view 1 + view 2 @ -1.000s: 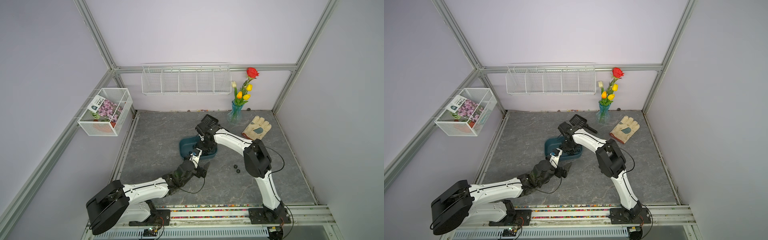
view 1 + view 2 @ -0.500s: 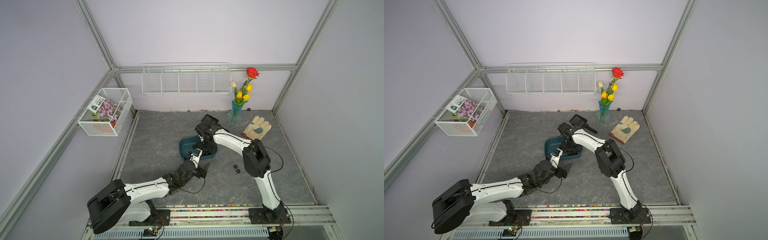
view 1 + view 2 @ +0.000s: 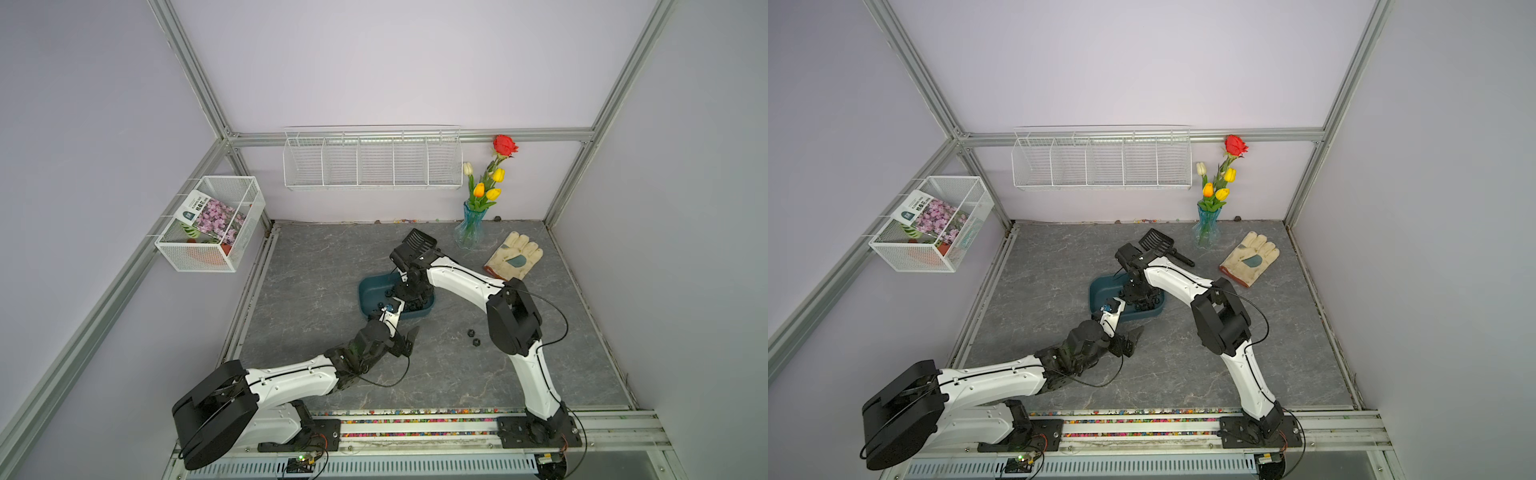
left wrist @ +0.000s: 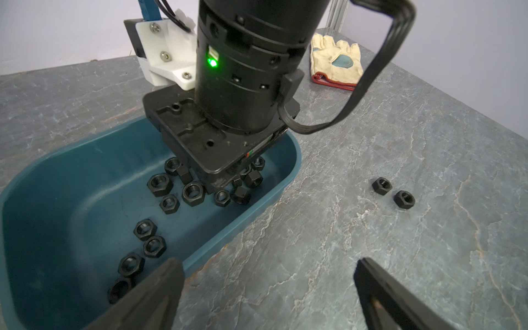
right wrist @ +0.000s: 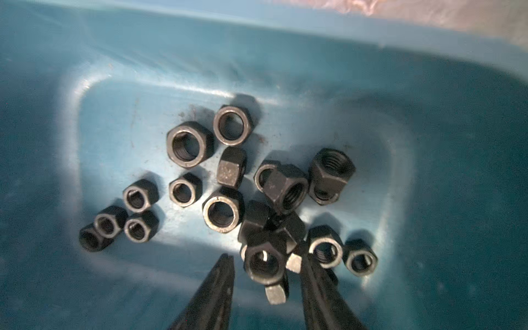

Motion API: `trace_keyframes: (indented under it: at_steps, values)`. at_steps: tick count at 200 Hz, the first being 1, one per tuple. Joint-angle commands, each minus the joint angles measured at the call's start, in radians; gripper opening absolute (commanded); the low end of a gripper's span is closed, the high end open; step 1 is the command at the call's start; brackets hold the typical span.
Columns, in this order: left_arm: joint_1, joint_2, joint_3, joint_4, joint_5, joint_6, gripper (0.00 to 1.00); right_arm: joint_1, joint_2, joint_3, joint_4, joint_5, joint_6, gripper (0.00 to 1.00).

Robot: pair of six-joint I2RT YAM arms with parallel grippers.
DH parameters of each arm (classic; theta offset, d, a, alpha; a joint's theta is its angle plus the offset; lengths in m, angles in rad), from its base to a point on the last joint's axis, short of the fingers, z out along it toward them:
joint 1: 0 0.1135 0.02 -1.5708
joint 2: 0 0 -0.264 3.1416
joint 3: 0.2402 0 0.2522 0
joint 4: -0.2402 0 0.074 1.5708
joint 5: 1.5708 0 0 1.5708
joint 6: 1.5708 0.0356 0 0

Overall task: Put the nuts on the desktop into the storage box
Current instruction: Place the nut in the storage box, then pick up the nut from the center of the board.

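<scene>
Drop-off step: my right gripper [image 5: 265, 255] is in the storage box [image 4: 71, 194] at the middle of the desk [image 3: 316, 266], jaws part-open with a nut [image 5: 262, 264] loose between them; next I'd fetch the two nuts [image 4: 382, 185] toward the desk's front edge, my left gripper [image 4: 268, 268] being wide open and empty.

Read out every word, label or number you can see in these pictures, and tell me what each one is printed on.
Flower packet in the wire basket: a white header with a dark badge and a line of print, too small to read in both top views.
Glove: only a plain teal patch, with no lettering showing.
Nothing else shows text that can be read.
</scene>
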Motion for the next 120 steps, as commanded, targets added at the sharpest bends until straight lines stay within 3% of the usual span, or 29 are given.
trace_keyframes:
  at_steps: [1, 54, 120]
  values:
    - [-0.006, -0.02, 0.044, -0.044, 0.012, 0.028, 0.98, 0.005, -0.096, 0.022, -0.032, 0.038, -0.015, 0.44]
    - [-0.059, -0.003, 0.088, -0.066, 0.003, 0.055, 0.98, 0.002, -0.258, -0.108, -0.019, 0.116, -0.005, 0.44]
    - [-0.132, 0.07, 0.134, -0.06, 0.036, 0.056, 0.98, -0.064, -0.551, -0.498, 0.048, 0.172, 0.056, 0.46]
